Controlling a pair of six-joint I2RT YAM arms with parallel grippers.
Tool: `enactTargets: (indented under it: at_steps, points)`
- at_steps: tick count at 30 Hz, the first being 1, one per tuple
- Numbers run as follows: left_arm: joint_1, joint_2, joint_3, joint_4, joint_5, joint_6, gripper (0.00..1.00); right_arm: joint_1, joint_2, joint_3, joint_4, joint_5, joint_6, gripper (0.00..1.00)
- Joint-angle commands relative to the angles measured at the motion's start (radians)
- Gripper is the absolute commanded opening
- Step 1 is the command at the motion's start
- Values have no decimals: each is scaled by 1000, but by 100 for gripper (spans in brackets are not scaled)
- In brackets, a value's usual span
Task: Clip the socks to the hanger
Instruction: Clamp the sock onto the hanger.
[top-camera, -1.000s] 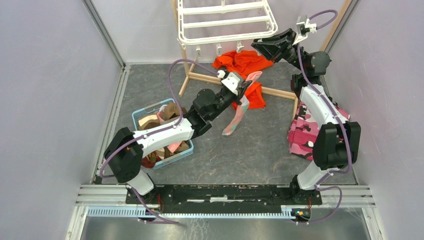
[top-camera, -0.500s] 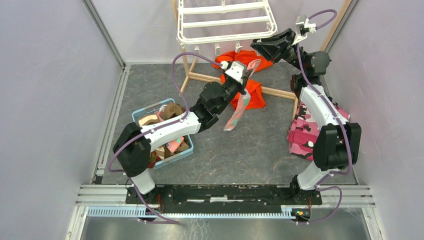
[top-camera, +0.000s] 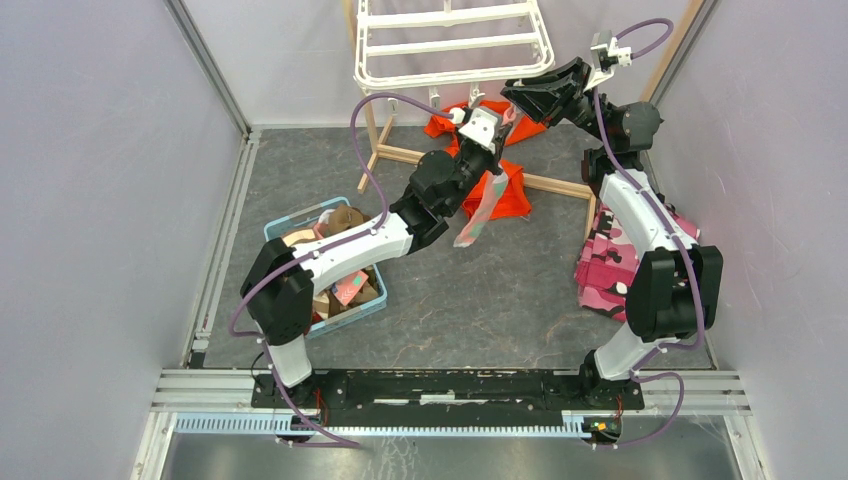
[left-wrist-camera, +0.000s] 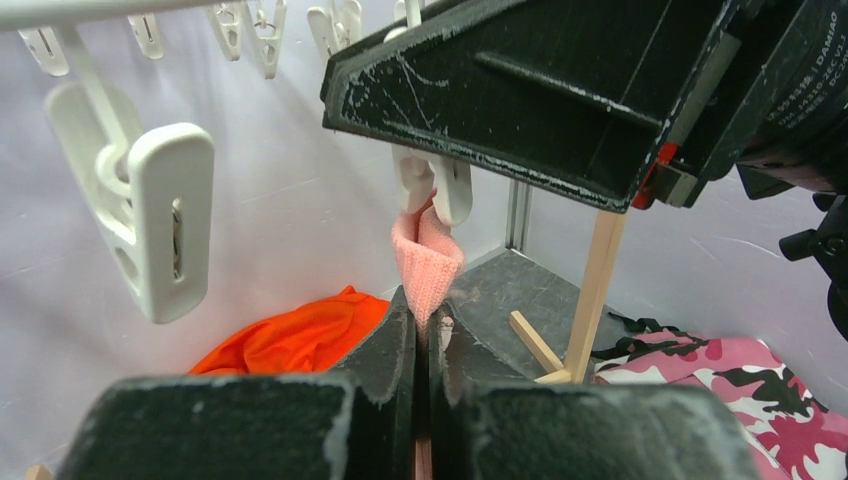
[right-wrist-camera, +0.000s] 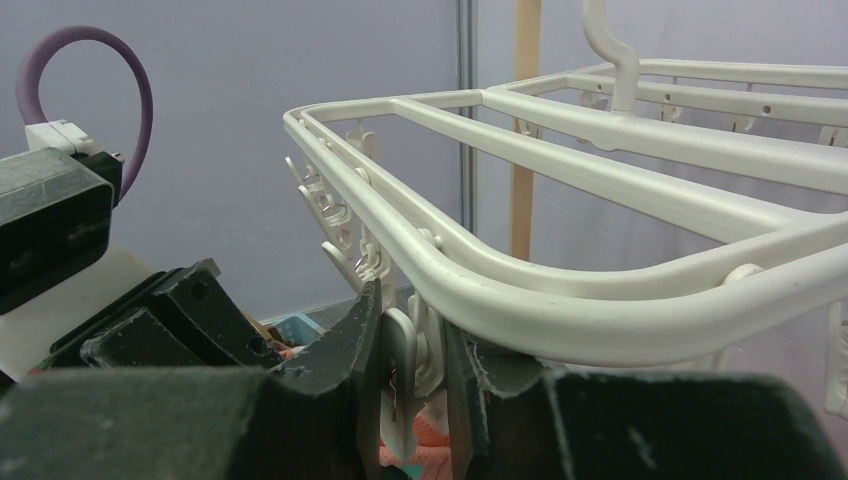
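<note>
Two end effectors are meeting under the near right corner of the white clip hanger (top-camera: 455, 43), which is hanging over the back of the counter (top-camera: 480, 300). The left end effector (left-wrist-camera: 427, 325) is pinching a pink sock (left-wrist-camera: 427, 255) with its jaws closed tight, lifting the sock's tip up to touch the mouth of a white clip (left-wrist-camera: 435, 185). The rest of the sock is dangling below. The right end effector (right-wrist-camera: 412, 330) is gripping that same clip, one finger pressing on each side. More socks (top-camera: 345, 290) are lying in a blue basket (top-camera: 296, 216) at the left. The counter is showing as dark mottled grey, with pale lilac walls (top-camera: 100, 200) closing it in on three sides. An orange garment (top-camera: 510, 185) is lying across the foot of a light wooden stand (top-camera: 556, 184), and a pink camouflage cloth (top-camera: 605, 270) is sitting against the right wall
</note>
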Motion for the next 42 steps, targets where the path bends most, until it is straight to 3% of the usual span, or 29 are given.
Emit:
enactTargets:
  at_steps: [1, 42]
  points:
    - [11, 10, 55, 8, -30, 24, 2, 5, -41, 3, 3, -5, -3, 0]
    - [24, -30, 69, -4, 40, -54, 2, 17, -30, 9, 8, -16, -4, 0]
